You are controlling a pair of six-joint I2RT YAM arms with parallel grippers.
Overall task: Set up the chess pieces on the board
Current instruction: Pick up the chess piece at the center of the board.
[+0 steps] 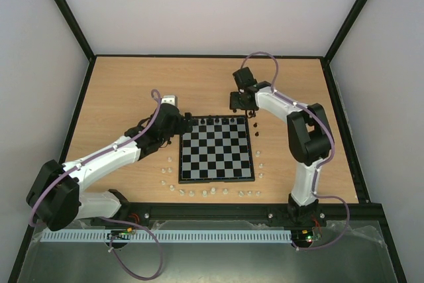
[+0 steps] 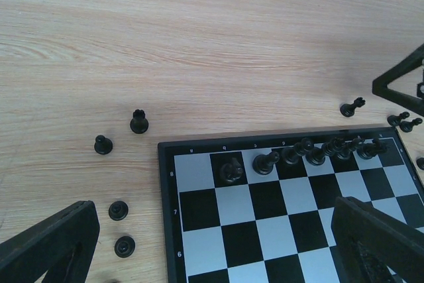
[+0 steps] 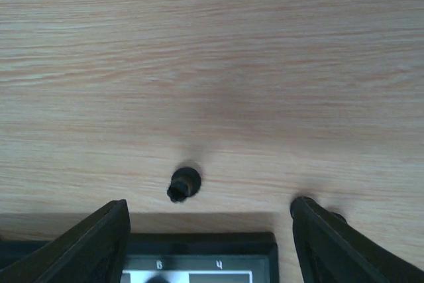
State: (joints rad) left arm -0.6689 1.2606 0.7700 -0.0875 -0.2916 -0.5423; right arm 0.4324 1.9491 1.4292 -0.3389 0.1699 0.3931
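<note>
Looking from above: the board [image 1: 217,150] sits mid-table on the wooden table [image 1: 132,84], between the two arms.
Far row, overhead: black chess pieces [image 1: 225,120] line up along the far row, with a few more loose on the wood just off the far right corner [image 1: 256,128].
Off the board: white pieces [image 1: 205,192] are strung along the near edge and up both sides.
Arms, overhead: the left gripper [image 1: 186,122] is at the board's far left corner. The right gripper [image 1: 244,109] hangs over bare wood just beyond the far right corner.
Left wrist, tool: jaws spread wide and nothing between them, with one finger [image 2: 46,246] over the wood and the other over the squares.
Left wrist, pieces: the black row [image 2: 311,154] starts on the second square from the corner. Four black pieces [image 2: 138,122] wait on the wood left of the border, and others [image 2: 352,107] lie past the far edge.
Right wrist, tool: released, with the fingers [image 3: 86,243] standing apart and gripping nothing.
Right wrist, piece: one black piece [image 3: 184,183] sits on the wood between and just ahead of the fingertips, touching neither. The board's rim [image 3: 199,238] is right below it.
</note>
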